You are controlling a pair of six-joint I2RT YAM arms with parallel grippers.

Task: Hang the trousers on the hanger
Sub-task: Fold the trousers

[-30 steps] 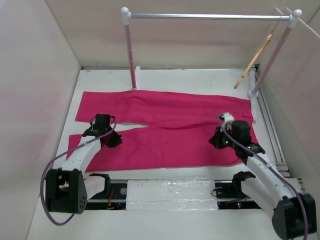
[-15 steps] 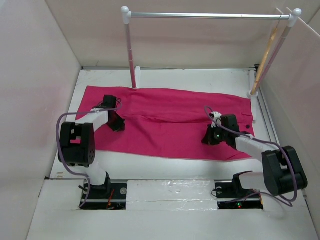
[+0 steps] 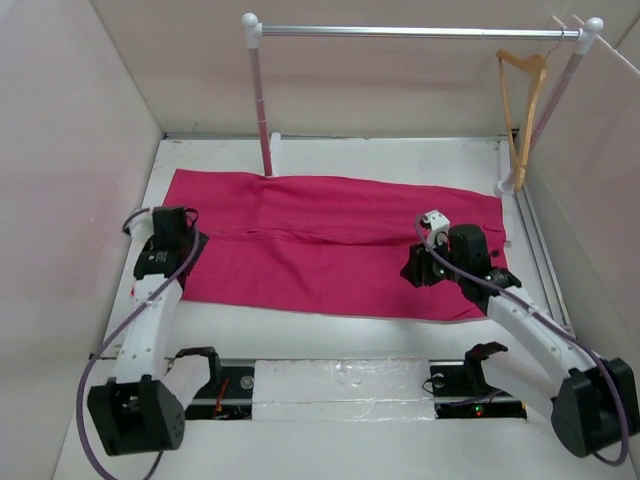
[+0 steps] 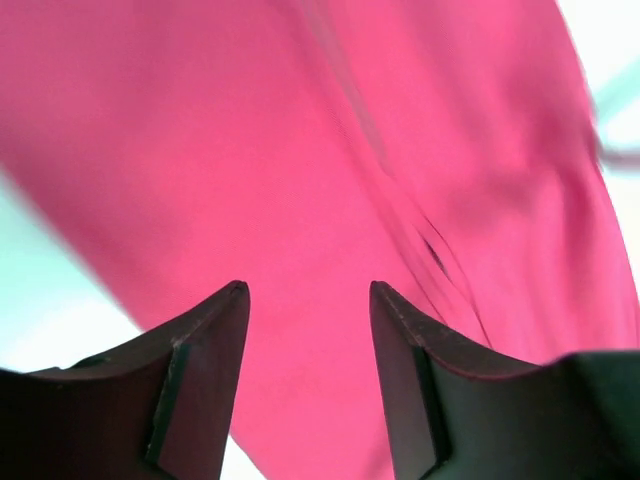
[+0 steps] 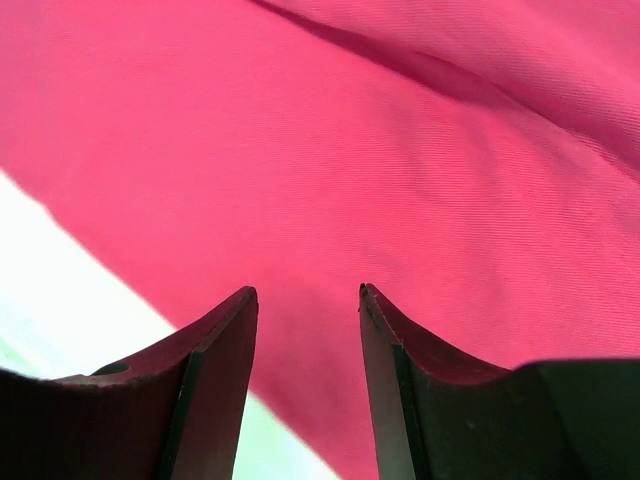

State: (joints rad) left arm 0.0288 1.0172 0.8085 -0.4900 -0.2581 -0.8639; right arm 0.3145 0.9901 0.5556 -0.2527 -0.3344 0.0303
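Bright magenta-pink fabric trousers [image 3: 330, 240] lie flat, legs brought side by side, probably to narrow them for a crossbar. Light tan wooden triangular hanger [image 3: 522, 100] hangs bare on the silver metal rail [image 3: 400, 32] beyond the trousers' right end; no containers. Left gripper [image 4: 307, 290] at trousers' left end, right gripper [image 5: 307, 292] over right end: jaws parted, gripping nothing.

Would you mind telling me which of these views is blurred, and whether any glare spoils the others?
Left wrist view: the trousers are smeared by motion blur. Right wrist view: the weave is crisp, but the table is washed out. Top view: sharp, evenly lit.
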